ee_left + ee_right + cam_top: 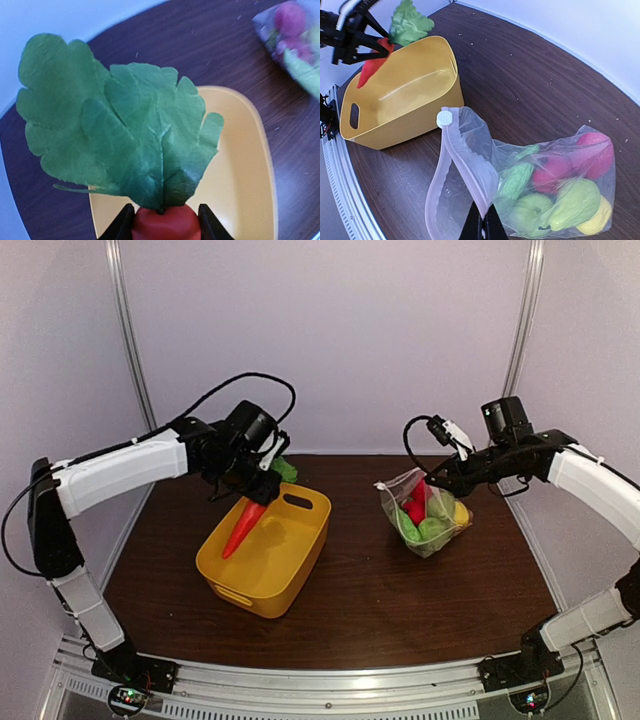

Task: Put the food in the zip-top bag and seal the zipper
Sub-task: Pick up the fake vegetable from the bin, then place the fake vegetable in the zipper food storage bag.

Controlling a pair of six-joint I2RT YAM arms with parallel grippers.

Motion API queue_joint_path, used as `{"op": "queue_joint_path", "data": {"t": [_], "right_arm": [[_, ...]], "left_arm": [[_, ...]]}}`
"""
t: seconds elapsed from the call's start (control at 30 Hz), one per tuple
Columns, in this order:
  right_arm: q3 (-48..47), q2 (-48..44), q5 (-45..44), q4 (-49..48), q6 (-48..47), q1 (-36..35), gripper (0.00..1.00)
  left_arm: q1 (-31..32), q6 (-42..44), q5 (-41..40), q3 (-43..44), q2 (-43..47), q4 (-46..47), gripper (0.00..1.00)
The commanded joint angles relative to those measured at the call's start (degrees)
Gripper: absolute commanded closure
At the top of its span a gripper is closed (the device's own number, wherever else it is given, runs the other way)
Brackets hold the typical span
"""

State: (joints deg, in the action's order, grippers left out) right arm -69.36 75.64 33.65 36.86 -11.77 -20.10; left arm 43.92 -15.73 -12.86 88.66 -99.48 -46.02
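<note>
Carrot hanging over the tub, bag mouth gaping.
The left gripper [165, 225] is pinching the carrot [243, 525] at its crown above the yellow tub [268, 592], left of centre in the top view. The right gripper [482, 223] is pinching the zipper [466, 161] of the zip-top bag [432, 523], which is lying right of centre with fruit inside.

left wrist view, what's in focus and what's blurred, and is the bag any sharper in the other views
Left wrist: the carrot is sharp, its leaves filling the frame; the zip-top bag in the upper right is blurred. Right wrist: the bag, its zipper and the food are crisp. Top external: the bag is small and soft.
</note>
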Motion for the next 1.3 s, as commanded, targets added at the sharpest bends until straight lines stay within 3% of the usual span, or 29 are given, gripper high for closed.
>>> {"op": "queue_joint_path", "data": {"t": [0.0,0.13,0.3,0.6,0.83,0.93,1.1,1.27], "right_arm": [[-9.11,-0.47,-6.4,10.6,-3.7,0.01,1.0],[-15.99,0.22,-10.42,17.59,-5.99,-0.02,1.0],[-20.91,1.19,-12.9,22.19,-6.69,-0.03,1.0],[-22.15,1.47,-7.54,23.86,-3.15,-0.55,1.0],[-23.11,1.88,-5.73,23.92,-0.74,-1.06,1.0],[-22.95,1.34,-5.25,22.95,0.25,-1.17,1.0],[-24.04,1.19,-5.25,22.08,2.28,-1.17,1.0],[-24.95,1.65,-2.91,21.29,4.77,-1.17,1.0]], "left_arm": [[5.39,1.73,1.49,-0.28,8.02,10.11,0.76],[11.39,4.91,4.92,-4.89,14.56,25.84,0.78],[15.88,4.07,16.42,-16.73,19.29,56.16,0.78],[21.91,0.9,22.66,-16.64,9.94,90.39,0.78],[22.68,-7.51,19.62,-13.81,-0.83,114.48,0.8],[22.72,-10.63,18.95,-11.34,-4.8,120.41,0.83],[23.97,-10.5,16.29,-7.53,-8.44,121.56,0.85],[26.09,-2.34,9.4,-5.87,-10.77,119.84,0.85]]}}
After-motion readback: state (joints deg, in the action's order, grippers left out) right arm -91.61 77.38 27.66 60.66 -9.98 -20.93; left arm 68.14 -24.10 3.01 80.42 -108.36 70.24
